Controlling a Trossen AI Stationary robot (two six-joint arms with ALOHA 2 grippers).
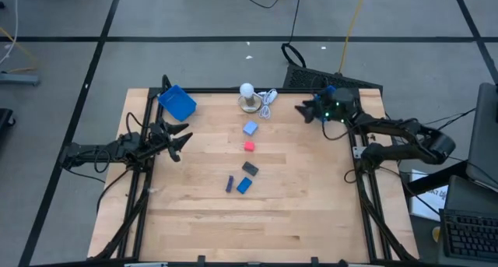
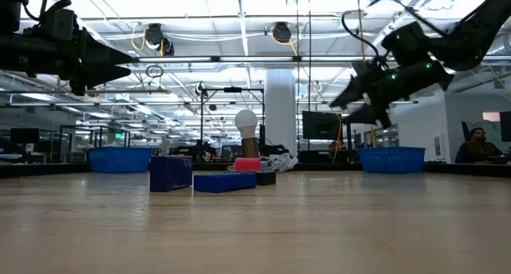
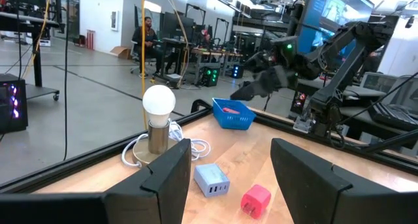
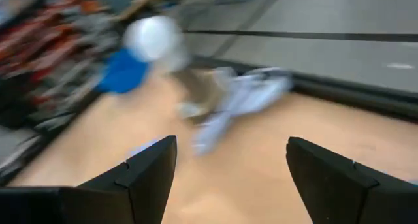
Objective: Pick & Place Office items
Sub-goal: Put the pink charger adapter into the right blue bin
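currently my right gripper [image 1: 311, 110] moves fast and empty over bare table, left of the far right tray [image 3: 233, 113], fingers spread wide; a red piece [image 3: 230, 108] already lies inside. my left gripper [image 1: 181, 139] waits spread wide at the left edge. five office items [image 1: 247, 158] remain mid-table. the right wrist view is smeared, so the tray's full contents are unclear.

Left arm: stretched in from the table's [image 1: 202, 212] left edge, held above the surface.
Left gripper [image 1: 180, 139]: fingers spread, empty, pointing toward the table's middle.
Right arm: bent over the table's far right corner.
Right gripper [image 1: 305, 110]: raised, fingers apart, empty.
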